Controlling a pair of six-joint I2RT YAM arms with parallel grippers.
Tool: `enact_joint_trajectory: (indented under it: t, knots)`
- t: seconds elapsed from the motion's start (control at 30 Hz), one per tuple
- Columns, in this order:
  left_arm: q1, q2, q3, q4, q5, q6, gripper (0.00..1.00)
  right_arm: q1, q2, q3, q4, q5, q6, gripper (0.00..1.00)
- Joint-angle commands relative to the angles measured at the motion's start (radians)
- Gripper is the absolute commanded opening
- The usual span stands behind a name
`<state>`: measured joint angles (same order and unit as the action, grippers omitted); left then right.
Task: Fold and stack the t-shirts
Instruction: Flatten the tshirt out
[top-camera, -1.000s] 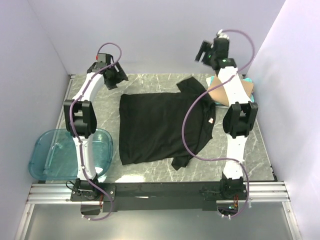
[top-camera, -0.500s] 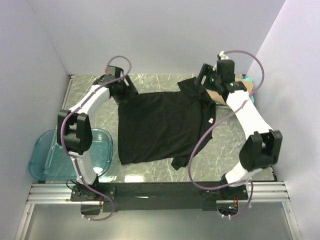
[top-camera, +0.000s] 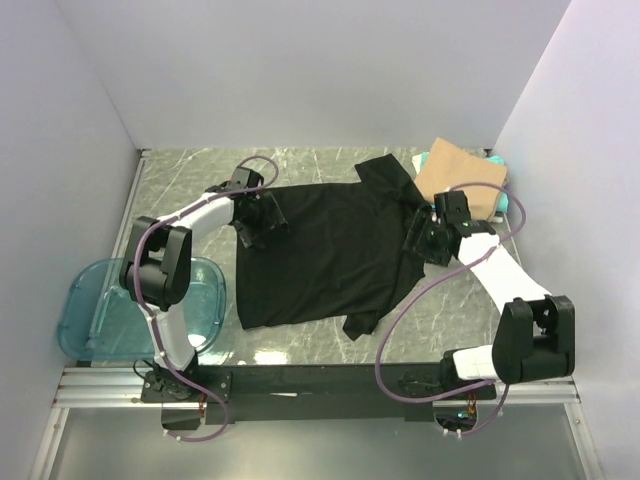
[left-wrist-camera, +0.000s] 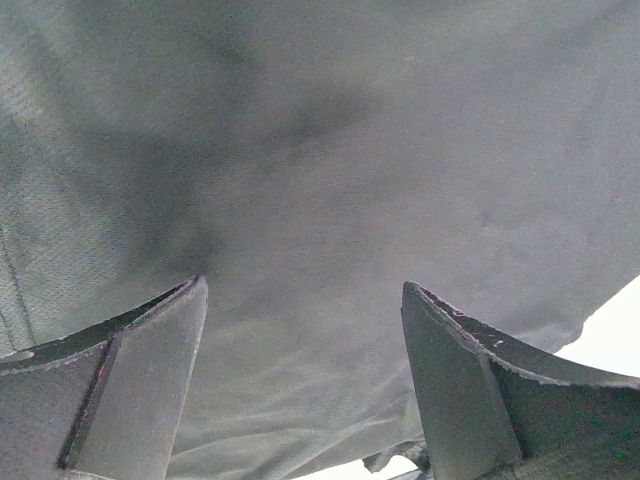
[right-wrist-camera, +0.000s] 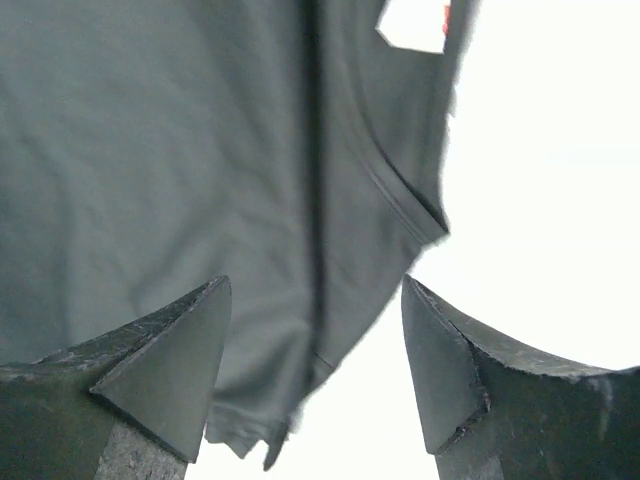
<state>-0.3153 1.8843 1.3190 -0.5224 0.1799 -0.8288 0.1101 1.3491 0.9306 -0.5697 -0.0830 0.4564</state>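
Observation:
A black t-shirt lies spread on the marble table, collar toward the right, one sleeve at the back, one at the front. My left gripper is open and low over the shirt's far left corner; in the left wrist view the cloth fills the space between the fingers. My right gripper is open over the collar edge; the right wrist view shows the shirt's hem and white label between its fingers.
A tan folded shirt lies on a teal one at the back right corner. A blue translucent bin sits on the table's front left corner. Walls close in at left, back and right.
Both arms have come down from high at the back. The left gripper moved right and down onto the shirt's left corner; the right gripper swung down to the collar side.

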Motion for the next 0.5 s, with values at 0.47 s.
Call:
enact_joint_trajectory:
  t: [0.47]
  knots:
    - [0.044,0.055,0.051,-0.016,-0.007,0.073,0.85,-0.033,0.027,-0.127,0.031,0.04,0.062,0.65]
